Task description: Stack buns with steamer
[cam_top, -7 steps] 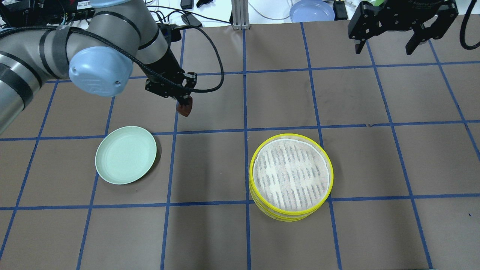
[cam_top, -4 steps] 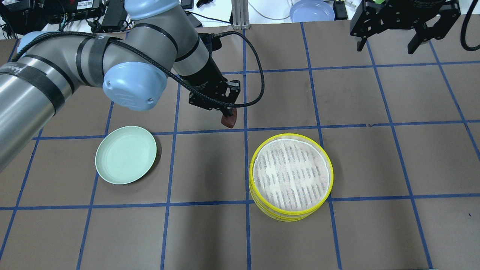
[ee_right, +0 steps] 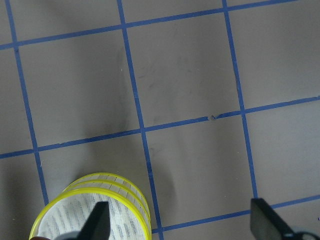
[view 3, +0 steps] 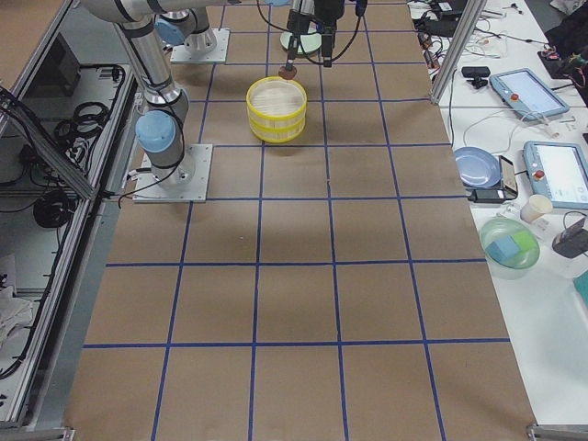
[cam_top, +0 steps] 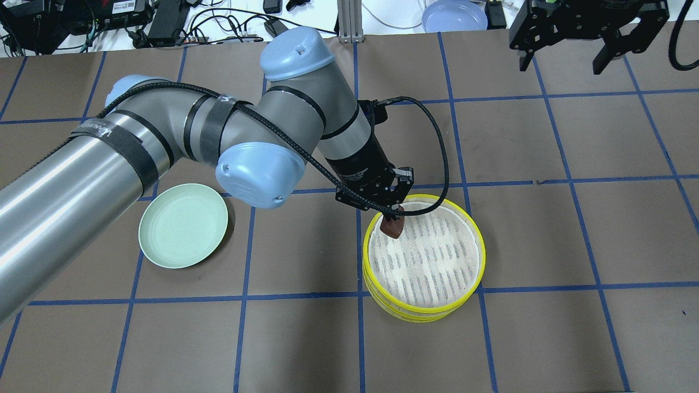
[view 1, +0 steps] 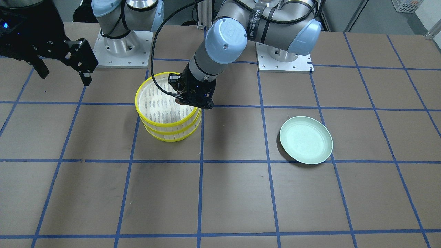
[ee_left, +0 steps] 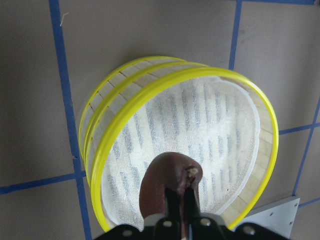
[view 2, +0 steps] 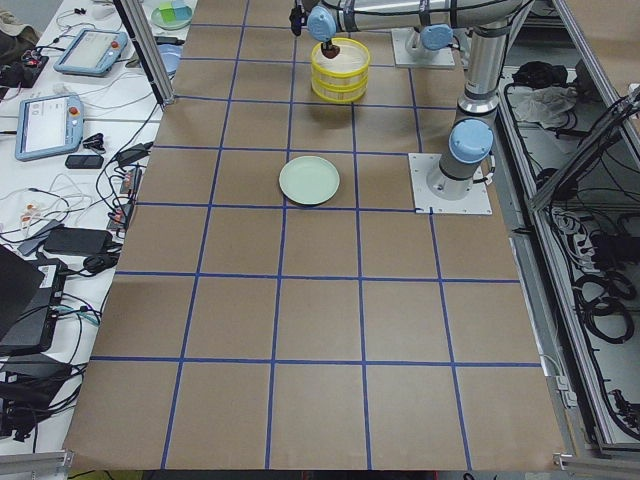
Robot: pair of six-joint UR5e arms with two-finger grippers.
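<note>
One left gripper over steamer, jaws tight on brown bun; right gripper high, jaws apart.

two steamer trays, one brown bun, one green plate

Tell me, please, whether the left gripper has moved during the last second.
Yes. In the overhead view the left gripper, holding the brown bun, travelled right and nearer, from beyond the green plate to above the steamer.

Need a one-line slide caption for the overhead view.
Left gripper, jaws shut on the reddish-brown bun, over the top steamer tray near its rim; right gripper open; green plate aside.
</note>
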